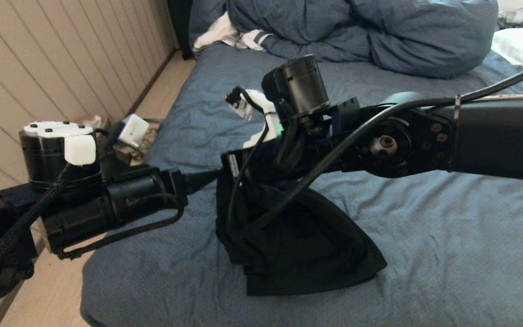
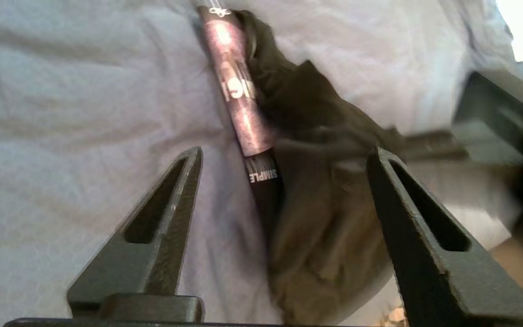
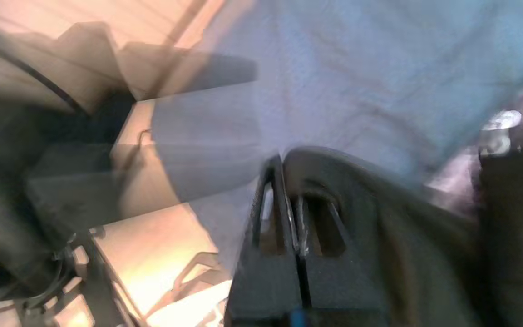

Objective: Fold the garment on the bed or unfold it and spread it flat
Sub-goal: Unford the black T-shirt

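Right pincer [image 3: 288, 227] clamped, seemingly on shirt [image 1: 298, 245], hanging long-axis down toward bed [image 1: 425, 236]; left pincer [image 2: 284, 154] apart, nearest, shirt at three o'clock.

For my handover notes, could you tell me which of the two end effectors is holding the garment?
The right end effector, shut on the black garment hanging above the bed; the left end effector stands open beside it, gripping nothing.

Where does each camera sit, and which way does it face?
Head view: high on the robot, looking down the bed; both arms cross it.
Left wrist view: behind the open left gripper, facing the black T-shirt.
Right wrist view: behind the shut right gripper, pinching the shirt's edge.
All three show shirt and sheet.
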You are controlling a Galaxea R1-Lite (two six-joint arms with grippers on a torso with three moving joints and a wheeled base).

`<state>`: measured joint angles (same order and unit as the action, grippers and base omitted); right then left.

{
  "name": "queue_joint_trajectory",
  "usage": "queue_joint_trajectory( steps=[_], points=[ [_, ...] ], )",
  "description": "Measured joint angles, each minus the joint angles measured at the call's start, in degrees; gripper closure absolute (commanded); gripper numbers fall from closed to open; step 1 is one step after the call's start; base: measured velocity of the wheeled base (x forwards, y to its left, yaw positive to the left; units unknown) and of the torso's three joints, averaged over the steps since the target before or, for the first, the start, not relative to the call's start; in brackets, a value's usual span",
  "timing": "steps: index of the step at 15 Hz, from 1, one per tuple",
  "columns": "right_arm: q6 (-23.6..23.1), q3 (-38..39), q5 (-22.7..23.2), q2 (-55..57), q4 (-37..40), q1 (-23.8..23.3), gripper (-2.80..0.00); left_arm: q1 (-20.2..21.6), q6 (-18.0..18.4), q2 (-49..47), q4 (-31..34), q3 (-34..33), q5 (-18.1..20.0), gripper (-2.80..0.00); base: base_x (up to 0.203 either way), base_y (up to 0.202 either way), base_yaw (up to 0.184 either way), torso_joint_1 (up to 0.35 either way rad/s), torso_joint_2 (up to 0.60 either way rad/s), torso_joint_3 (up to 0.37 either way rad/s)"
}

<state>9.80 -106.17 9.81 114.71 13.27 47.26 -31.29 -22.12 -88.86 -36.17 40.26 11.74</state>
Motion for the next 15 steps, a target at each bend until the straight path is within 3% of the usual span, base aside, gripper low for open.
queue_joint_trajectory(
  steps=[6,9,15],
  points=[
    [-0.03,0.18,0.18,-0.08,0.29,-0.40,0.00,2.44,9.20,0.57,-10.07,-9.68,1.58,-2.80,0.000,0.000,0.000,0.000,0.00,0.000],
    [-0.07,0.27,0.22,0.00,0.44,-0.33,0.00,2.65,9.45,0.77,-13.41,-11.45,1.98,-2.80,0.000,0.000,0.000,0.000,0.00,0.000],
    [-0.10,-1.26,0.16,0.20,0.69,-0.18,0.00,-1.73,10.60,-0.29,-12.84,-9.52,1.84,-2.80,0.000,0.000,0.000,0.000,0.00,0.000]
  ],
)
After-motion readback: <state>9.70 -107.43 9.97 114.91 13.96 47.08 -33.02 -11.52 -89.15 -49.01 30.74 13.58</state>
